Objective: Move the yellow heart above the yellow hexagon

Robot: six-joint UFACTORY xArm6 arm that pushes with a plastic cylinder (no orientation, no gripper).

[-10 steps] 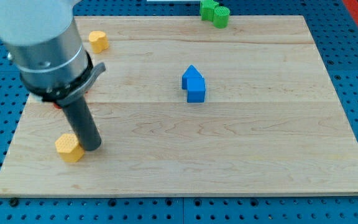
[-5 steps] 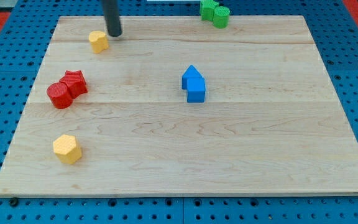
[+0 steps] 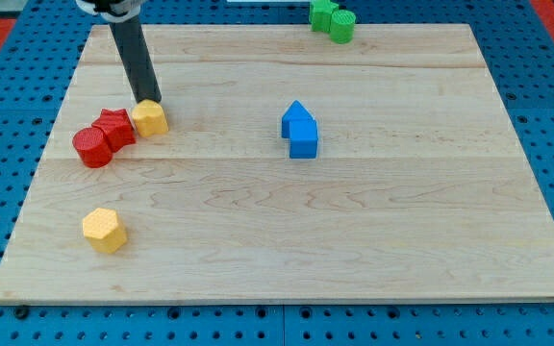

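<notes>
The yellow heart (image 3: 150,119) lies at the board's left, touching the right side of the red star (image 3: 114,126). My tip (image 3: 149,99) stands right at the heart's top edge, touching it. The yellow hexagon (image 3: 104,230) lies near the board's bottom left corner, well below the heart and a little to its left.
A red cylinder (image 3: 90,147) sits against the red star's lower left. Two blue blocks (image 3: 299,129) sit together at the board's middle. Two green blocks (image 3: 333,19) sit at the top edge. The wooden board (image 3: 402,221) lies on a blue pegboard.
My tip has moved down the view from the board's top left. The yellow heart has slid down with it, from near the top edge to beside the red star.
</notes>
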